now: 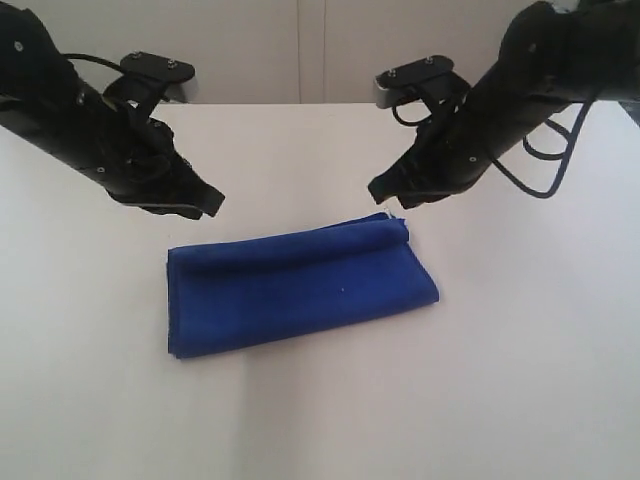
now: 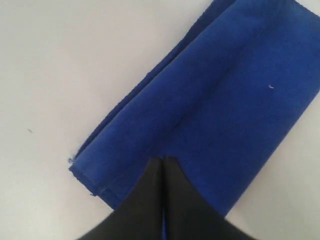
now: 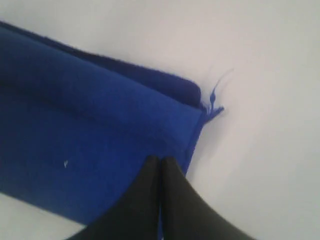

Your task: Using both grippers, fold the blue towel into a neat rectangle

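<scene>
Blue towel (image 1: 300, 290), one, folded; left claw (image 1: 210, 203) and right claw (image 1: 380, 190), two, pinched closed, empty.

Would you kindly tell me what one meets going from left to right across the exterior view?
left end effector → blue towel → right end effector
</scene>
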{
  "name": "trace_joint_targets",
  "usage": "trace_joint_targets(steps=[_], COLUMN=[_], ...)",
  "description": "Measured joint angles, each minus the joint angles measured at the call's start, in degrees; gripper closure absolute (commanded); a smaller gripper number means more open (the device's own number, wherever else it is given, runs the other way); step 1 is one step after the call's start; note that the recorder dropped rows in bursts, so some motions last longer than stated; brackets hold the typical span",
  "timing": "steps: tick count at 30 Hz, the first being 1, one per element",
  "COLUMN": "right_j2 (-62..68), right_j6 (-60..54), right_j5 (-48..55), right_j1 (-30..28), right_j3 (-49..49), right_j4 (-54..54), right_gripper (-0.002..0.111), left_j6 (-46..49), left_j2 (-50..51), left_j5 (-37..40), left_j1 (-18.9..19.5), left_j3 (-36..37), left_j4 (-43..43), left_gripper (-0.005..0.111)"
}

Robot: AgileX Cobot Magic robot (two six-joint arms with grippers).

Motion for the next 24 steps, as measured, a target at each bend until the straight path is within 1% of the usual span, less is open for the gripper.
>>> trace_joint_targets(steps=[4,10,15,24], right_j2=[2.12,7.27,11.58,11.88], right_j6=[1.27,1.29,1.55,11.39], right_j5=[5.81,5.77,5.77,14.75], right_j1=[-0.51,-0.72,-0.72,-0.75], right_j3=[0.11,0.80,0.80,0.68], right_j4=[-1.51,-0.17,0.83,1.06], right_gripper=[0.108,0.108,0.108,0.108], left_j6=[-0.58,-0.79,-0.79,-0.79], left_j2=[2.85,9.87,10.34,10.34], left_j5=[4.24,6.50,6.50,6.50], left_j1=[0.00,0.00,0.00,0.00], left_j3=[-0.25,-0.25,-0.25,-0.25], left_j4=[-2.36,-5.42,-5.64,-5.64], left_gripper=[0.107,0.107,0.107,0.107])
